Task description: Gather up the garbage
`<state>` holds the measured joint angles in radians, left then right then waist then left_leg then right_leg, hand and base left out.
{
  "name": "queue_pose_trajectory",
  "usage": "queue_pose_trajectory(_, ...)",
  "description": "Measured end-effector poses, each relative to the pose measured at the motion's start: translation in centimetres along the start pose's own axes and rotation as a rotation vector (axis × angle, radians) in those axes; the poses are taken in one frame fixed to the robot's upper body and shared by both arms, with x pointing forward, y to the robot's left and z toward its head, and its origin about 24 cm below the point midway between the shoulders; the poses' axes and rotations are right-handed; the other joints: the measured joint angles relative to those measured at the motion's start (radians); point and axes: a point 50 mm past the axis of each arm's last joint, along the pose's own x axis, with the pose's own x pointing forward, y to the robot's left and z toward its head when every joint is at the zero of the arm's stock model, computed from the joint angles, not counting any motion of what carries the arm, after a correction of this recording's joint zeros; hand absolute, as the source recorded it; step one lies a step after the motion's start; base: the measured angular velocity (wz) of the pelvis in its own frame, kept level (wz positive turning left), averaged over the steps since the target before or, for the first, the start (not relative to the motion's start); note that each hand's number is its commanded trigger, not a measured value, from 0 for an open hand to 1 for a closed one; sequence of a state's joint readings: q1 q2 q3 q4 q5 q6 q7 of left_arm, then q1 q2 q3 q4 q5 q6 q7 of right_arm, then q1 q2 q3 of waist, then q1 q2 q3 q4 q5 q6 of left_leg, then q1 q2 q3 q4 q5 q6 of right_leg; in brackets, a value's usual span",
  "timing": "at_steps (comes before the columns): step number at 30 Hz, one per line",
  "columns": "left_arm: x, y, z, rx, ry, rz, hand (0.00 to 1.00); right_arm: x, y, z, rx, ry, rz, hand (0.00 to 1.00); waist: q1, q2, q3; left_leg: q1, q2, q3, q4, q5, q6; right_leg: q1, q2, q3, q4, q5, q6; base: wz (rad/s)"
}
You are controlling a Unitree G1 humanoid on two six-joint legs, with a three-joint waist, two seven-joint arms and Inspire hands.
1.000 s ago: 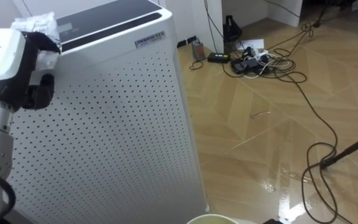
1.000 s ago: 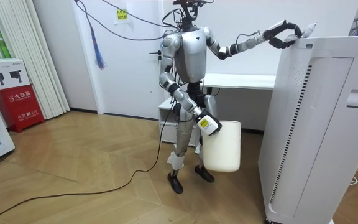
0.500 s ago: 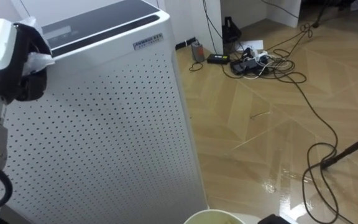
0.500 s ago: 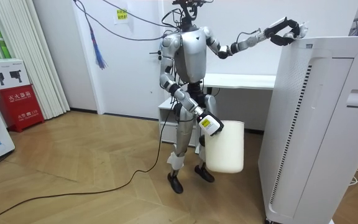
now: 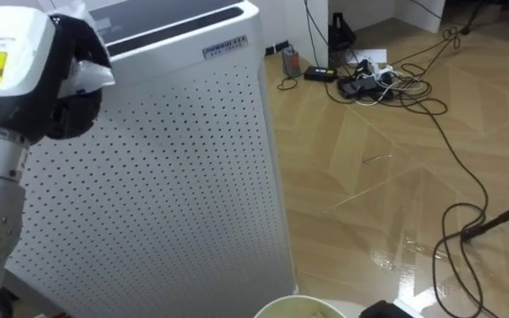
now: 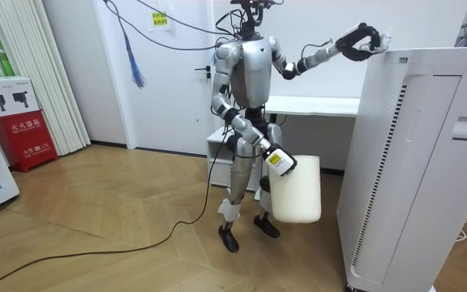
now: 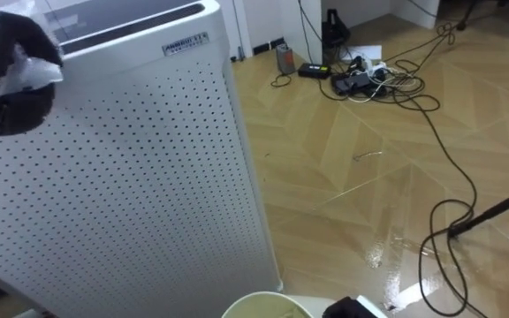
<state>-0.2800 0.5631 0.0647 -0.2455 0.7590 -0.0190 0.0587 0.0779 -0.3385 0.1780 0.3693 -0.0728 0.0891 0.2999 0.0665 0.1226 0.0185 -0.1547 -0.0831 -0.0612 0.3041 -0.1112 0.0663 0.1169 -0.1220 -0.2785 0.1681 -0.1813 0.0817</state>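
While the robot stands beside the big white air purifier (image 5: 166, 177), its left hand (image 5: 64, 115) has its fingers clamped on the crumpled white garbage (image 5: 94, 76), right at the purifier's top edge. The right hand (image 6: 277, 161) grips the white bin (image 6: 297, 195) by its rim, down at the hip.

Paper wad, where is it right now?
The wad sits in the left hand, upper left of the left eye view, by the top edge of the white cabinet.
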Motion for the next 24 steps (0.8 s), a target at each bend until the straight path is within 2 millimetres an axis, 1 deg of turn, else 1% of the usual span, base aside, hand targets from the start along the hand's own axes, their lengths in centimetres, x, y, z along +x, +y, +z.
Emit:
queue_pose_trajectory(1, -0.1, 0.2, 0.4, -0.029, -0.018, 0.004, 1.00, 0.0, 0.0, 0.1, 0.003, -0.006, 0.005, 1.00, 0.002, -0.001, -0.0007, 0.000, 0.000, -0.001, 0.000, 0.000, 0.000, 0.000, 0.000, -0.001, 0.000, 0.000, 0.000, 0.05)
queue_pose_trajectory(3, -0.4, 1.0, 1.9, -0.128, -0.094, 0.017, 1.00, 0.0, 0.3, 0.3, 0.004, -0.018, 0.025, 1.00, 0.002, -0.005, -0.0047, 0.005, -0.001, -0.005, -0.003, 0.000, 0.000, 0.005, 0.000, -0.002, 0.001, 0.000, 0.000, 0.04)
queue_pose_trajectory(5, -0.8, 1.5, 2.8, -0.195, -0.136, 0.013, 1.00, 0.1, 0.6, 0.6, 0.015, -0.029, 0.034, 1.00, 0.001, -0.006, -0.0053, 0.010, -0.001, -0.006, -0.003, 0.000, 0.000, 0.012, 0.000, -0.007, 0.002, 0.000, 0.000, 0.05)
queue_pose_trajectory(7, -1.4, 1.4, 3.4, -0.282, -0.165, -0.013, 1.00, 0.3, 0.9, 0.8, 0.020, -0.037, 0.044, 1.00, -0.002, -0.007, -0.0060, 0.011, -0.002, -0.006, -0.003, 0.001, -0.001, 0.015, 0.000, -0.013, 0.002, 0.000, 0.000, 0.04)
queue_pose_trajectory(8, -2.2, 0.9, 3.7, -0.341, -0.167, -0.043, 1.00, 0.4, 1.2, 0.9, 0.021, -0.040, 0.053, 1.00, -0.005, -0.010, -0.0056, 0.012, -0.002, -0.008, -0.004, 0.001, -0.001, 0.019, -0.001, -0.021, 0.002, 0.000, 0.000, 0.03)
queue_pose_trajectory(9, -3.0, 0.0, 4.0, -0.409, -0.157, -0.087, 1.00, 0.5, 1.6, 0.8, 0.026, -0.039, 0.064, 1.00, -0.006, -0.017, -0.0079, 0.009, -0.002, -0.010, -0.003, 0.001, -0.002, 0.019, 0.000, -0.026, 0.002, 0.000, 0.000, 0.07)
queue_pose_trajectory(10, -3.3, -0.4, 4.2, -0.432, -0.155, -0.112, 1.00, 0.6, 1.8, 0.8, 0.030, -0.038, 0.068, 1.00, -0.006, -0.018, -0.0115, 0.007, -0.002, -0.015, -0.002, 0.002, -0.003, 0.019, 0.001, -0.029, 0.002, 0.000, 0.000, 0.14)
queue_pose_trajectory(11, -3.8, -1.3, 4.8, -0.487, -0.162, -0.167, 1.00, 0.8, 2.1, 0.9, 0.029, -0.038, 0.079, 1.00, -0.006, -0.029, -0.0146, -0.002, -0.002, -0.026, 0.001, 0.004, -0.006, 0.012, 0.003, -0.036, 0.003, -0.001, -0.002, 0.21)
queue_pose_trajectory(12, -4.0, -2.0, 5.4, -0.538, -0.179, -0.222, 1.00, 0.9, 2.3, 1.2, 0.025, -0.045, 0.091, 1.00, -0.006, -0.044, -0.0128, -0.013, -0.001, -0.030, 0.003, 0.008, -0.007, 0.003, 0.003, -0.043, 0.003, -0.004, -0.007, 0.19)
queue_pose_trajectory(14, -4.2, -2.7, 6.0, -0.596, -0.201, -0.294, 1.00, 1.1, 2.4, 1.6, 0.019, -0.055, 0.103, 1.00, 0.004, -0.056, -0.0112, -0.028, 0.000, -0.032, 0.010, 0.012, -0.008, -0.009, 0.007, -0.044, 0.009, -0.004, -0.008, 0.05)
queue_pose_trajectory(15, -4.3, -3.1, 6.4, -0.635, -0.207, -0.319, 1.00, 1.4, 2.2, 2.0, 0.012, -0.064, 0.103, 1.00, 0.012, -0.056, -0.0102, -0.038, 0.000, -0.032, 0.019, 0.012, -0.008, -0.020, 0.007, -0.043, 0.019, -0.004, -0.009, 0.00)
queue_pose_trajectory(17, -4.5, -3.9, 6.9, -0.715, -0.216, -0.379, 1.00, 2.0, 1.9, 2.4, 0.018, -0.063, 0.103, 1.00, 0.016, -0.059, -0.0072, -0.046, 0.000, -0.034, 0.021, 0.014, -0.005, -0.027, 0.006, -0.041, 0.021, -0.004, -0.009, 0.03)
queue_pose_trajectory(18, -4.8, -4.6, 7.3, -0.755, -0.226, -0.440, 1.00, 2.3, 1.8, 2.5, 0.019, -0.056, 0.106, 1.00, 0.016, -0.063, -0.0045, -0.049, 0.000, -0.043, 0.020, 0.016, -0.004, -0.030, 0.006, -0.040, 0.021, -0.004, -0.009, 0.13)
queue_pose_trajectory(19, -5.0, -5.0, 7.4, -0.778, -0.229, -0.470, 1.00, 2.4, 1.8, 2.5, 0.024, -0.055, 0.108, 1.00, 0.015, -0.065, -0.0035, -0.052, -0.002, -0.054, 0.020, 0.019, -0.004, -0.031, 0.007, -0.041, 0.020, -0.004, -0.009, 0.24)
queue_pose_trajectory(20, -5.3, -5.8, 7.8, -0.804, -0.231, -0.532, 1.00, 2.5, 2.0, 2.6, 0.027, -0.056, 0.114, 1.00, 0.017, -0.066, -0.0031, -0.060, -0.006, -0.064, 0.019, 0.023, -0.004, -0.035, 0.007, -0.048, 0.019, -0.004, -0.009, 0.32)
queue_pose_trajectory(21, -5.6, -6.7, 7.9, -0.822, -0.228, -0.597, 1.00, 2.7, 2.0, 2.7, 0.024, -0.054, 0.119, 1.00, 0.009, -0.067, -0.0021, -0.066, -0.014, -0.071, 0.017, 0.030, -0.004, -0.038, 0.007, -0.056, 0.020, -0.004, -0.009, 0.28)
queue_pose_trajectory(22, -5.8, -7.2, 7.9, -0.827, -0.224, -0.629, 1.00, 2.9, 2.1, 2.9, 0.026, -0.054, 0.121, 1.00, 0.009, -0.067, -0.0020, -0.069, -0.017, -0.074, 0.014, 0.034, -0.004, -0.042, 0.006, -0.058, 0.021, -0.004, -0.009, 0.19)
queue_pose_trajectory(24, -6.7, -9.3, 8.0, -0.871, -0.193, -0.759, 1.00, 3.9, 2.2, 3.5, 0.030, -0.048, 0.128, 1.00, 0.010, -0.076, 0.0032, -0.079, -0.019, -0.078, -0.009, 0.052, -0.007, -0.059, 0.006, -0.061, 0.020, -0.003, -0.010, 0.09)
